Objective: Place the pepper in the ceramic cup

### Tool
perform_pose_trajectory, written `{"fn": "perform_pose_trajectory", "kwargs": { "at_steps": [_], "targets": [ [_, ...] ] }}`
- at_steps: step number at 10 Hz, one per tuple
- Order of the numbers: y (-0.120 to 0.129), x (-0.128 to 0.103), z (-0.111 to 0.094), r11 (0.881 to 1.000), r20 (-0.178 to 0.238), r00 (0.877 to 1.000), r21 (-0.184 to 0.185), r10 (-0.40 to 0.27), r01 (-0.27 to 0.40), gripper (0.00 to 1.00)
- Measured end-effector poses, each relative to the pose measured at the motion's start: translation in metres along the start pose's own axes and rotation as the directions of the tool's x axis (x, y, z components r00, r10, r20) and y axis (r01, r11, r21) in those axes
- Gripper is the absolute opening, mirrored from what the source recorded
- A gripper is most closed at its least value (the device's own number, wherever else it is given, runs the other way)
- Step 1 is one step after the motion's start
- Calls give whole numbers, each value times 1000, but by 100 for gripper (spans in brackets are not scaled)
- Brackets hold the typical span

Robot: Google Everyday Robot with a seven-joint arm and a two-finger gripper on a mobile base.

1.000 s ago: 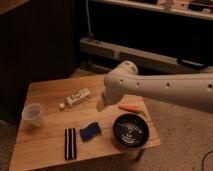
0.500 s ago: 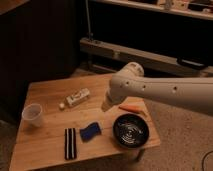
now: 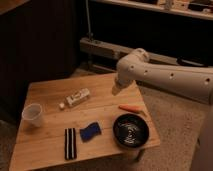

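The pepper (image 3: 131, 108) is a slender orange-red piece lying on the wooden table (image 3: 50, 155) near its right edge, just behind the dark bowl. The ceramic cup (image 3: 33, 114) is small and white and stands upright at the table's left side. My white arm reaches in from the right. The gripper (image 3: 116, 89) at its end hangs over the table's back right part, above and a little left of the pepper, far from the cup.
A wide dark glossy bowl (image 3: 130, 131) sits at the front right corner. A blue cloth-like object (image 3: 90, 132) and a black striped object (image 3: 70, 143) lie at the front middle. A white tube (image 3: 77, 97) lies mid-table.
The arm and gripper have moved to the right and slightly back. The objects on the table have not moved.
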Motion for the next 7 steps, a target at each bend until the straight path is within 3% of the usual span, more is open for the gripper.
{"fn": "perform_pose_trajectory", "kwargs": {
  "at_steps": [3, 7],
  "targets": [
    [-26, 7, 19, 997, 6, 998, -24, -67, 67, 65],
    [6, 48, 44, 991, -16, 994, -86, -108, 106, 65]
  ]
}}
